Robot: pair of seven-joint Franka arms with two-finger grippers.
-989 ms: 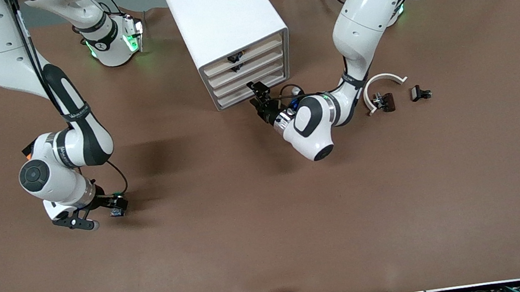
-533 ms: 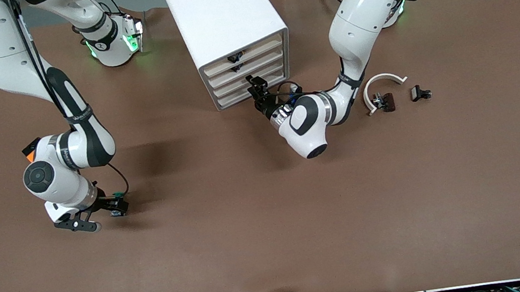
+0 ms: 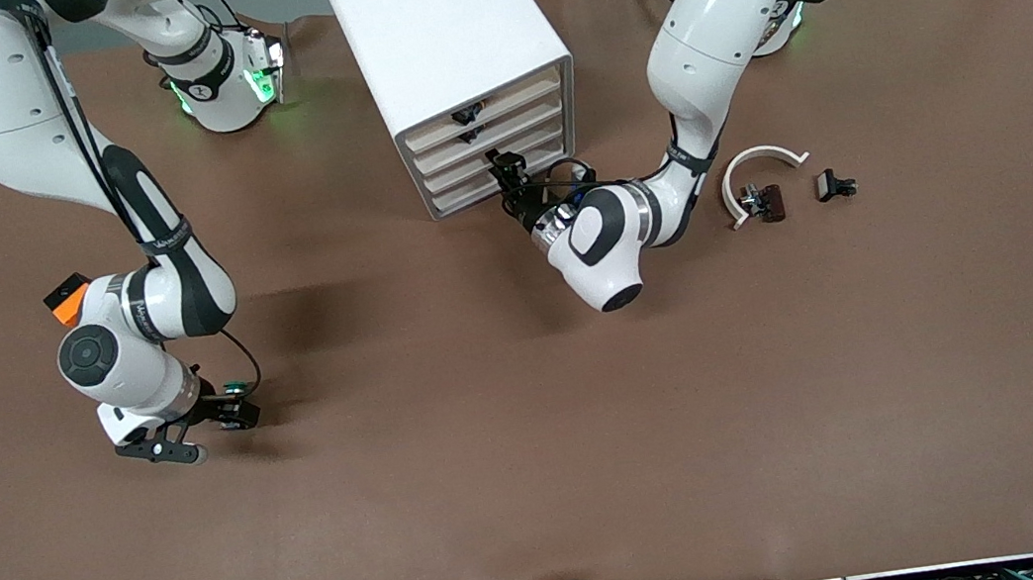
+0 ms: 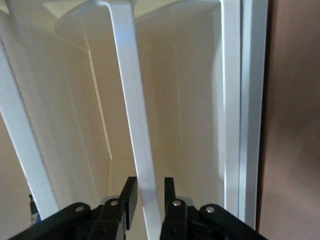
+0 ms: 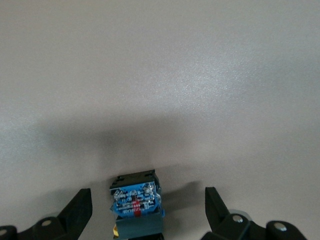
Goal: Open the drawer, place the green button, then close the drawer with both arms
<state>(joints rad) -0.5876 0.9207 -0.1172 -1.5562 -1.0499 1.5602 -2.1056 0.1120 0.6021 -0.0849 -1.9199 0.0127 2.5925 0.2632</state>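
Left gripper (image 4: 149,192) is closing on a thin white lip at the drawer (image 3: 492,176) front, low in the cabinet (image 3: 446,60); pull straight outward. At eight o'clock from the cabinet, right gripper (image 5: 145,210), spread wide, straddles the unheld button (image 5: 136,201); centre before closing.

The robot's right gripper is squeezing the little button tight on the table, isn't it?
Not quite. The right gripper is open: the right wrist view shows its fingers spread wide on either side of the button, with gaps and no touching. The button does sit on the table.
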